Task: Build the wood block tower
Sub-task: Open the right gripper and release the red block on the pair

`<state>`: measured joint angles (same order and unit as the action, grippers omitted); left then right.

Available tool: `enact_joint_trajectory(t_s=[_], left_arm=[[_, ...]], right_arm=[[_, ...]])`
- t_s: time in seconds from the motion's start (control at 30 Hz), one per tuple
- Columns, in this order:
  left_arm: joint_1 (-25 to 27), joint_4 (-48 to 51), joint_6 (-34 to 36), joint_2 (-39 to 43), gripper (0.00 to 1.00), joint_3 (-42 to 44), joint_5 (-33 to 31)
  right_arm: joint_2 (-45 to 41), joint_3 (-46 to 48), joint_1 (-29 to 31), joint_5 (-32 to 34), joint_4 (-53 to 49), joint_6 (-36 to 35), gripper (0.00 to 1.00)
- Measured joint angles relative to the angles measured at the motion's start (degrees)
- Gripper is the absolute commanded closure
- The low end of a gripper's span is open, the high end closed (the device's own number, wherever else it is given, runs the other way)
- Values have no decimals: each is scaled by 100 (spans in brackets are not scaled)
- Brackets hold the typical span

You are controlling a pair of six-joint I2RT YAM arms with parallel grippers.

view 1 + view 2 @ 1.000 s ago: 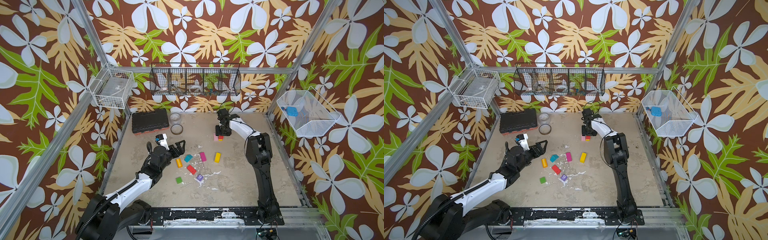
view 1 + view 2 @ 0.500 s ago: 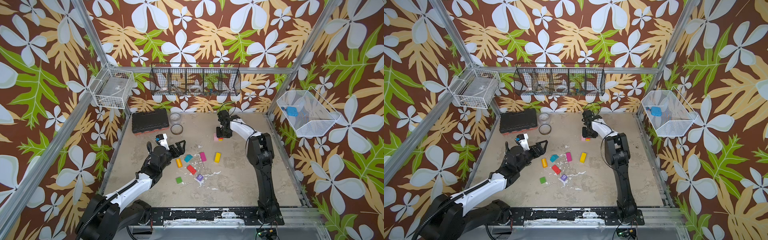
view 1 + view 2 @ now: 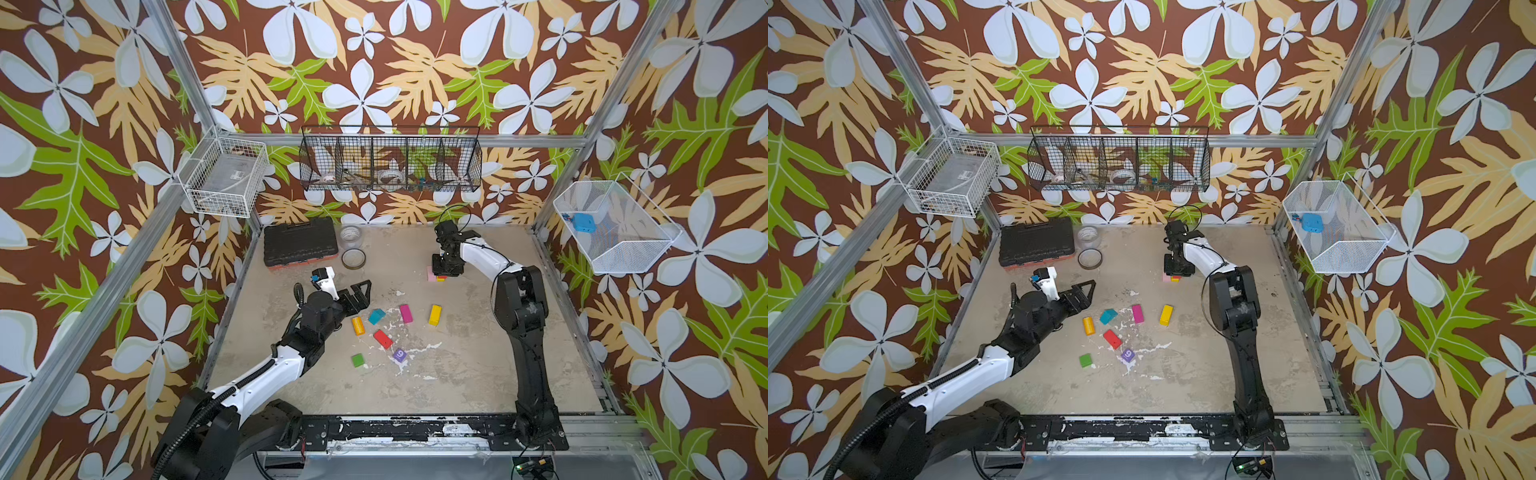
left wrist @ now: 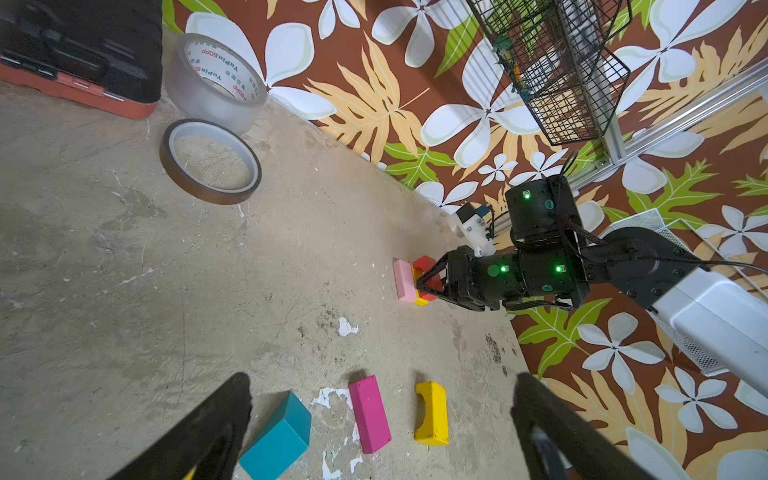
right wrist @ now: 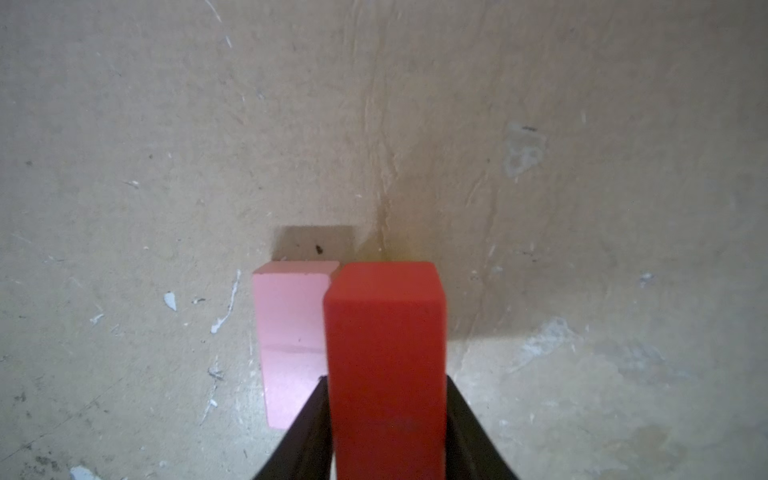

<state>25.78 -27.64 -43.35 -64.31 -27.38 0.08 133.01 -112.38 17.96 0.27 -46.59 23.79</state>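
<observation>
Right wrist view: downturned right pincer [image 5: 385,377] tight around red block [image 5: 384,324]; left pincer [image 4: 382,379] agape

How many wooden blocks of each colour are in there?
Red: 2, the loose red block and the held red block
Yellow: 2, the loose yellow block and the stacked yellow block
Orange block: 1
Pink block: 1
Magenta block: 1
Teal block: 1
Green block: 1
Purple cube: 1
Total: 10

Ten blocks [image 3: 406,313] are counted — two red, two yellow, and one each of pink, magenta, orange, teal, green and purple. Two tape rolls [image 4: 208,95], one toolbox [image 3: 300,243], three baskets [image 3: 390,158] and two arms [image 3: 266,376] are seen.
</observation>
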Motion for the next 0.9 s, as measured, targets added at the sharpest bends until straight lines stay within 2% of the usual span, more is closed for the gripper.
enact_joint_trajectory(t_s=[0.43,0.67,0.9], left_arm=[[0,0,0,-46,2,0,4],[0,0,0,-55,1,0,20],[0,0,0,-70,2,-4,22]], right_arm=[[20,-66,20,-28,35,0,39],[181,-223,74,-59,76,-11,23],[262,-326,229,-68,114,-72,21]])
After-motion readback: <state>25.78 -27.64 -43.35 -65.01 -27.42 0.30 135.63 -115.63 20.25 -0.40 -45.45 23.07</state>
